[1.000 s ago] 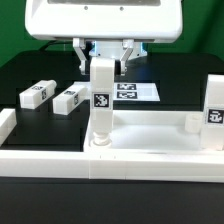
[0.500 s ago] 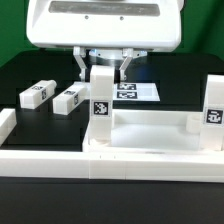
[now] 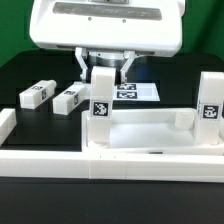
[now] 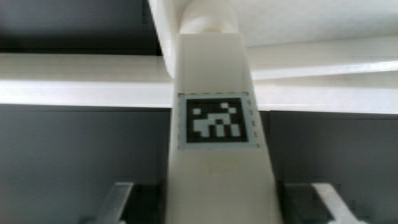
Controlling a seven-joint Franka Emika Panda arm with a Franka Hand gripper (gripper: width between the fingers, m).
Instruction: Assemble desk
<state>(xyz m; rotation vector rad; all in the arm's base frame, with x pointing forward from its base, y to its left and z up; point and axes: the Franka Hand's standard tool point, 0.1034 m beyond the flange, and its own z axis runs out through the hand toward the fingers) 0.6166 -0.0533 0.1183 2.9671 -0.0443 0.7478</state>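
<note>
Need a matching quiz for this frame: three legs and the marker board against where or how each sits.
Sides are the exterior view's.
1 centre leg
2 right leg
3 leftmost leg
4 marker board

A lying on the table
B flat, behind the tabletop
C upright in the end effector
D upright, untouched

Pairs: 1-C, 2-D, 3-A, 4-B

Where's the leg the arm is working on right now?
In the exterior view, the leg stands upright on the tabletop's corner toward that view's left, its top in the gripper, with the marker board just behind.
</note>
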